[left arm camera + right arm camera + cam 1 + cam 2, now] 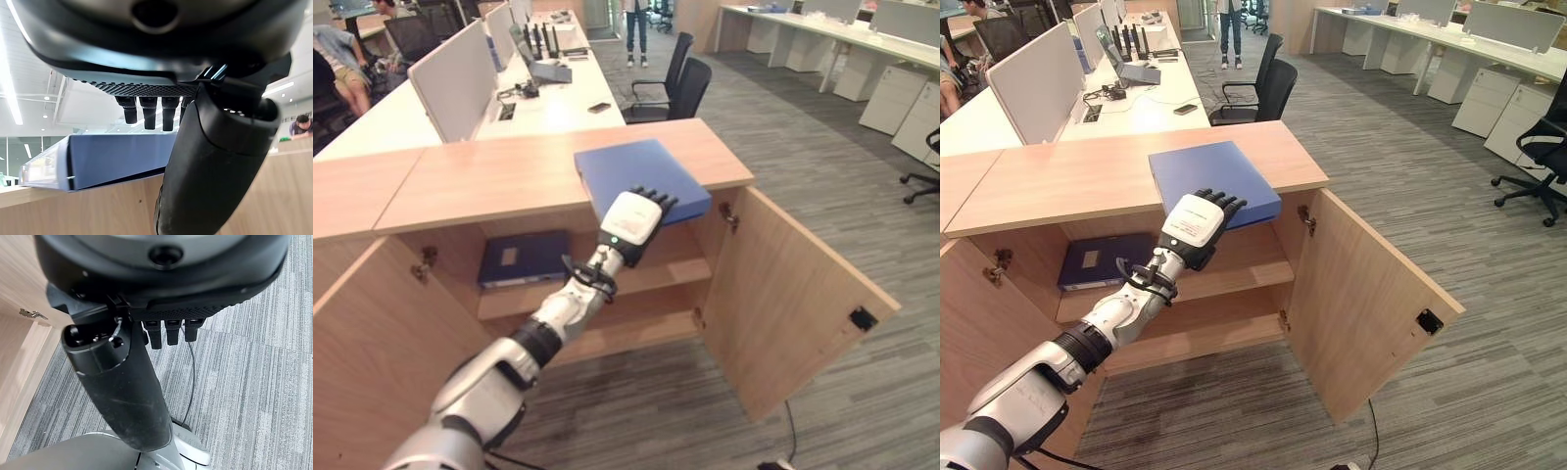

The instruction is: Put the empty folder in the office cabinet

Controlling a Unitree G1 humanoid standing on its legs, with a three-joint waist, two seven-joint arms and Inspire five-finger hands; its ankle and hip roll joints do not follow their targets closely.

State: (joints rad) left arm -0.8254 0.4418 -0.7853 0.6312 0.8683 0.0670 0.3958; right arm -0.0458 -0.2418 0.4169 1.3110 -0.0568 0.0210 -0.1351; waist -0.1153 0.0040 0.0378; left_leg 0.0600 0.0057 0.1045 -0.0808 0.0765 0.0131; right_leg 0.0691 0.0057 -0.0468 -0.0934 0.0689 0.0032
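Folder (pixel 641 174) blue, second folder (pixel 524 257) at its 8 o'clock darker navy with pale label. Cabinet (pixel 489 176) light wood grain. Carpet (pixel 803 186) grey, striped. Left hand (pixel 631 220) black, white back.

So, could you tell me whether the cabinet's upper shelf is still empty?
No: a dark blue folder already lies flat on the upper shelf inside the open cabinet.

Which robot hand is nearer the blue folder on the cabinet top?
Left. The left robot hand is open over the folder at its near edge; the right robot hand hangs over the carpet, away from it.
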